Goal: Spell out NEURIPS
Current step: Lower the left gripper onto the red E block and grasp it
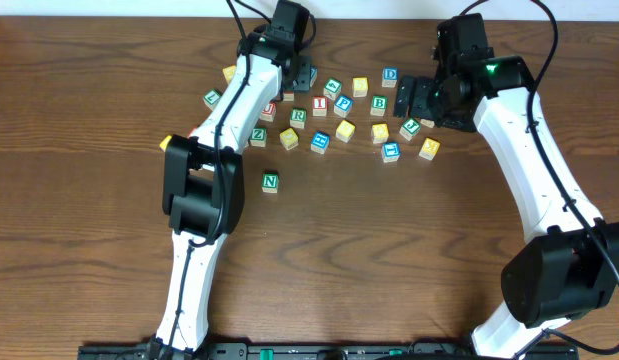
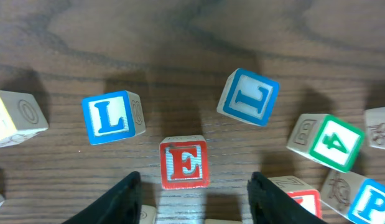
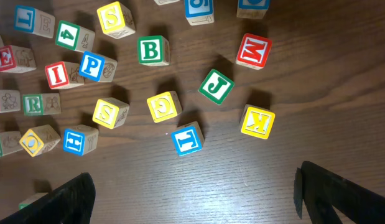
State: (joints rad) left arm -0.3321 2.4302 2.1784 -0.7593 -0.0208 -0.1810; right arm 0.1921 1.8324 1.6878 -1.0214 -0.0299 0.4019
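- Jaws of left gripper [image 2: 193, 185] stand parted, gripping nothing; I see red E cube [image 2: 185, 163] between the fingertips, a gap on either side.
- Blue L cube [image 2: 107, 117] ahead-left; blue I cube [image 2: 249, 96] ahead-right, tilted.
- Right gripper [image 3: 193, 180] spread wide, empty; red I [image 3: 57, 74], blue P [image 3: 91, 65], green R [image 3: 33, 104] well ahead-left.

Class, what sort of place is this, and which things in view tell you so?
Likely a robotics lab bench: a left arm and a right arm reach over a wooden table strewn with lettered cubes.
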